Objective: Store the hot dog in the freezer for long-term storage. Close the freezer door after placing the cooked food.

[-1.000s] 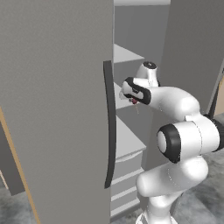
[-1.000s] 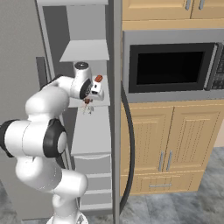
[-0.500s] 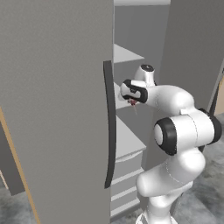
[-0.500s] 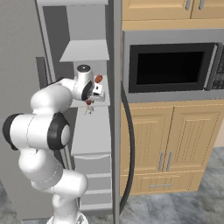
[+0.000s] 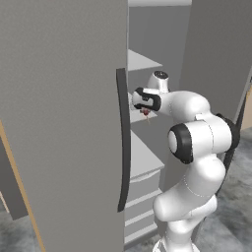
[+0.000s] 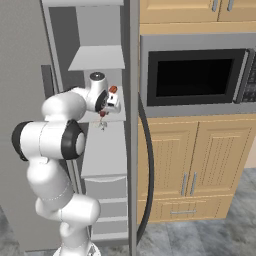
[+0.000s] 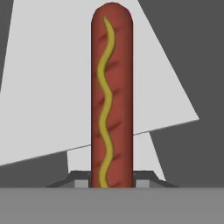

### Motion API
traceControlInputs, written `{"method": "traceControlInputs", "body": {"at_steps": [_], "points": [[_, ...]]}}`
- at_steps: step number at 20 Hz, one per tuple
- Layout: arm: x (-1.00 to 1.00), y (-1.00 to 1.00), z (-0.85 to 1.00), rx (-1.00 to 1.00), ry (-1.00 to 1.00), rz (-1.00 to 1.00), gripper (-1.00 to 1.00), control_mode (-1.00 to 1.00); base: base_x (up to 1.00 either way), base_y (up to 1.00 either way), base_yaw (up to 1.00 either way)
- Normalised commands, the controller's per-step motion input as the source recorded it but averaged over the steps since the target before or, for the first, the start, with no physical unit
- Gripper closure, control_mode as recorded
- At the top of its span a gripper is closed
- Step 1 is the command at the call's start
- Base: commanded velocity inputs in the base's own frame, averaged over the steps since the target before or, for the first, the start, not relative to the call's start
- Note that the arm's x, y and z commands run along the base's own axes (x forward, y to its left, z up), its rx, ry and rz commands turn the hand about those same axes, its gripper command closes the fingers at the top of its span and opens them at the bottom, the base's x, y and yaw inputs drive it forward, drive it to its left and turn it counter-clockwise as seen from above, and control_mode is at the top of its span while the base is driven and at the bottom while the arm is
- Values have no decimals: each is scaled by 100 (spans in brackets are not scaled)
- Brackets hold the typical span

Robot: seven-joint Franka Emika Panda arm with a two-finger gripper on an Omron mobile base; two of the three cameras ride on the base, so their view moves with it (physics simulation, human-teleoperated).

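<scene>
The jaws pinched the hot dog (image 7: 111, 96) inside the open freezer (image 6: 102, 150), above a pale shelf (image 7: 52, 87).

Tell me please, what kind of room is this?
Most likely a home kitchen: a tall grey fridge with its freezer standing open, a black-fronted microwave built into the wall, and light wooden cabinets below it.

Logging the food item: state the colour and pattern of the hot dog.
Reddish-brown hot dog with a wavy yellow mustard line along it; clearest in the hand view.
</scene>
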Motion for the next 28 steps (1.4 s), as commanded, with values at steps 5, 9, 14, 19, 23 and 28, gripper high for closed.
{"method": "traceControlInputs", "body": {"at_steps": [5,9,14,19,23,28], "points": [[35,1,-3,0,0,-1,100,-100,0,0,0],[29,0,-18,0,0,-1,100,-100,0,0,0],[29,1,-14,0,0,-1,100,-100,0,0,0],[23,5,-11,0,0,0,100,-100,0,0,0],[20,9,-12,0,0,0,100,-100,0,0,0],[12,9,-8,0,0,0,100,-100,0,0,0]]}}
